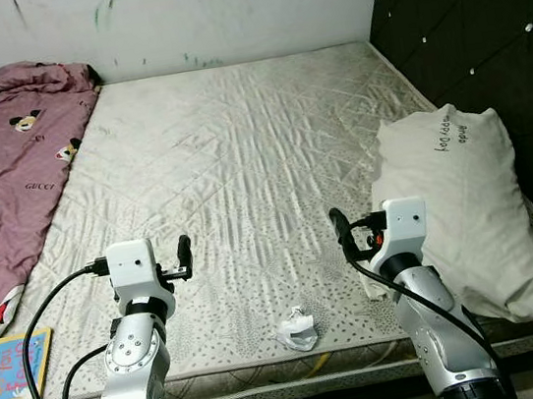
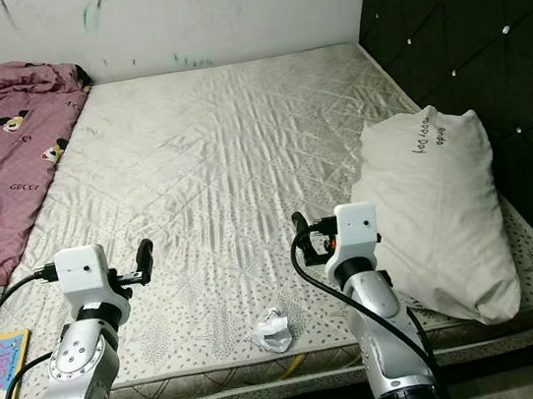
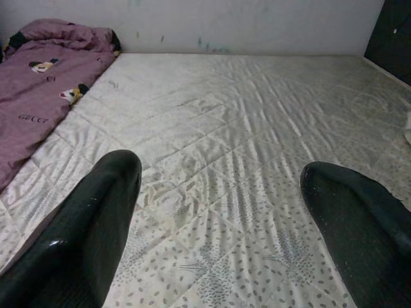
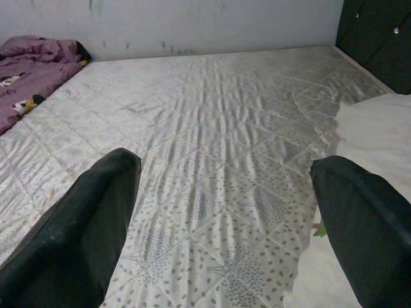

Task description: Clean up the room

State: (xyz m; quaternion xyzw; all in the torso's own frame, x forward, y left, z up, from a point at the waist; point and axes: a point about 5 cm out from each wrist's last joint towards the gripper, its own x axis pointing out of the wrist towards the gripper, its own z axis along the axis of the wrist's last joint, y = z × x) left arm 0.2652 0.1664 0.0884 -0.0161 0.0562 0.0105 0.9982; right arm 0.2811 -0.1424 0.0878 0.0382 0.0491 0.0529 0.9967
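Bare quilted mattress (image 1: 240, 153) fills the scene, with a purple blanket (image 1: 4, 167) far left and a pillow (image 1: 465, 201) right. Left gripper (image 3: 218, 212) and right gripper (image 4: 225, 212) hover over the near edge, jaws wide, empty. Crumpled white paper (image 1: 298, 330) lies between them, near edge. Eye views add a book (image 1: 7, 370) at near left.

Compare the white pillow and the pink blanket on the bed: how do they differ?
The pillow is off-white with a small line of dark writing; the blanket is pink with cartoon-mouse prints. The pillow lies plump along the robot's right edge by the dark headboard; the blanket lies spread and rumpled along the left edge. Both rest on the bare mattress.
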